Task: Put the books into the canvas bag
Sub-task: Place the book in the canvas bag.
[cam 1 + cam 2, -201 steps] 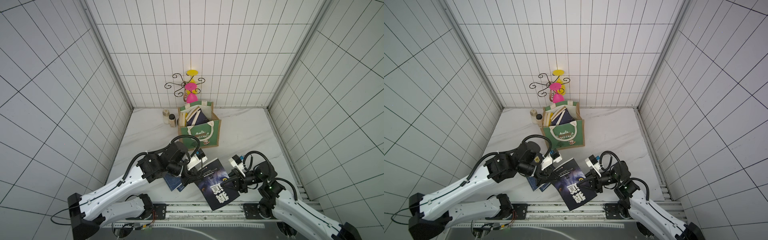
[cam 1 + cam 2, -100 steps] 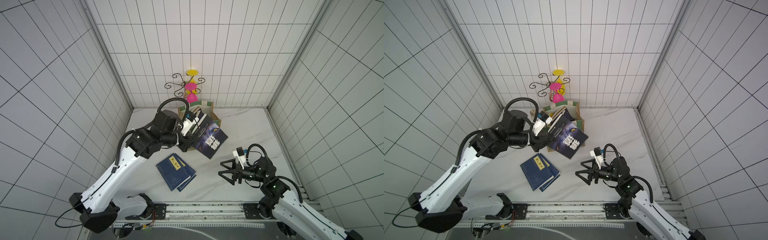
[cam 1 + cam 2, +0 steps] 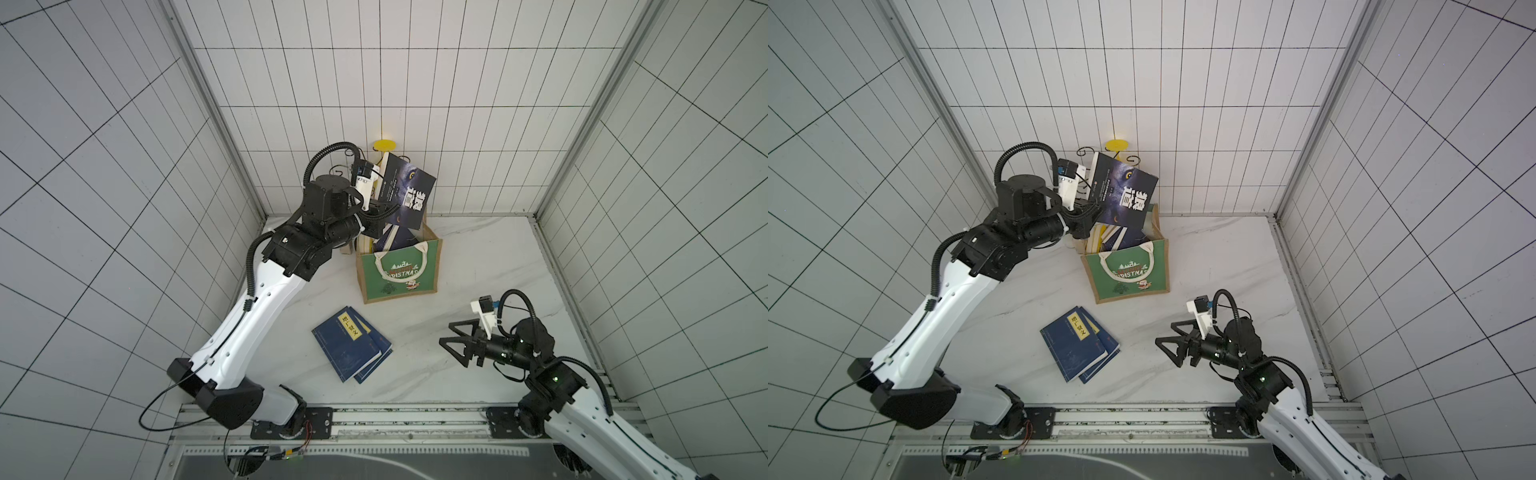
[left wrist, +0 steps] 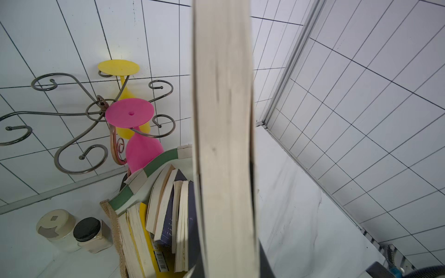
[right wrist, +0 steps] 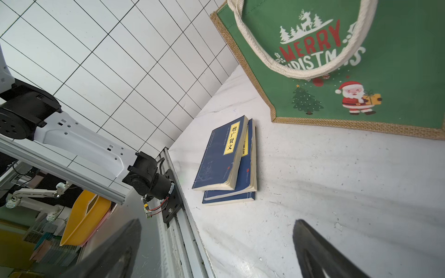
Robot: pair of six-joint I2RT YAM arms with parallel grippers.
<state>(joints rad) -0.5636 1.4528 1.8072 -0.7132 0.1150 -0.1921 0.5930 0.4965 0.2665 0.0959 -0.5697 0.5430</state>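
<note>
White marble table holds a boxy tan jute canvas bag with green panels, already part full. Left gripper pinches a dark illustrated paperback over its mouth. Three stacked navy paperbacks lie nearby. Right gripper is spread wide, empty.

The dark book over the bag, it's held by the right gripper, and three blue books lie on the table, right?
No, the left gripper holds the dark book over the bag, as both top views show. The right gripper is open and empty. Three blue books do lie on the table.
</note>
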